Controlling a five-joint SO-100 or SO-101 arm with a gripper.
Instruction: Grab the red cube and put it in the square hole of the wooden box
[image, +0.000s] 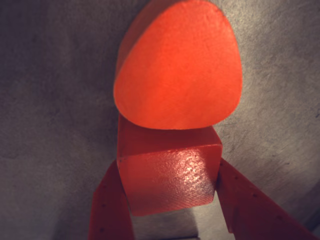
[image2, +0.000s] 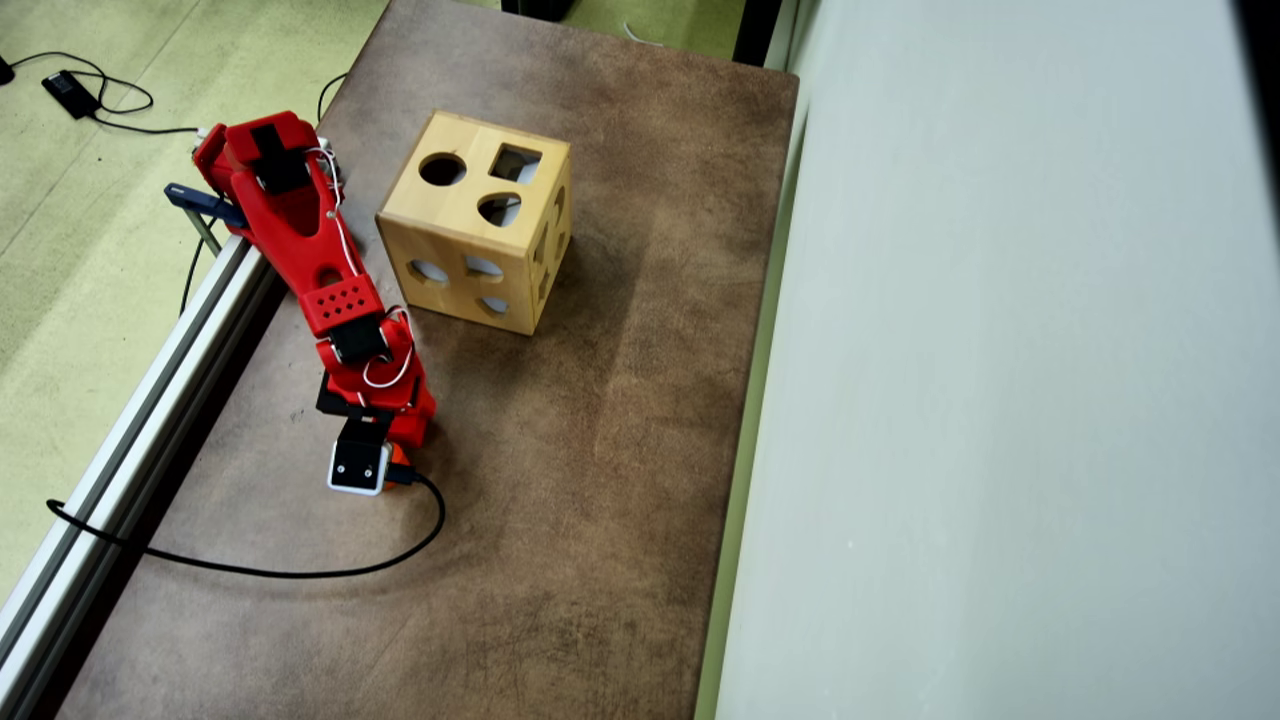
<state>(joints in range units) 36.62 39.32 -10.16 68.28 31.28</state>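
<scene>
Between the red plastic jaws, the red cube (image: 170, 177) looks matt and finely ridged. The wooden box (image2: 478, 222) is smooth pale wood. The bench (image2: 600, 450) looks like rough brown felt.

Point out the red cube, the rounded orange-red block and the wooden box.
red cube (image: 170, 177): wrist view, on its shiny front face.
rounded orange-red block (image: 177, 65): wrist view, middle of its flat face.
wooden box (image2: 455, 205): overhead view, bare wood between the top holes.

A mottled brown worktop (image2: 620, 420) fills the overhead view, flanked on the left by pale green floor (image2: 90, 260) with black cables (image2: 100, 100) and on the right by a plain grey-white surface (image2: 1000, 400).
</scene>
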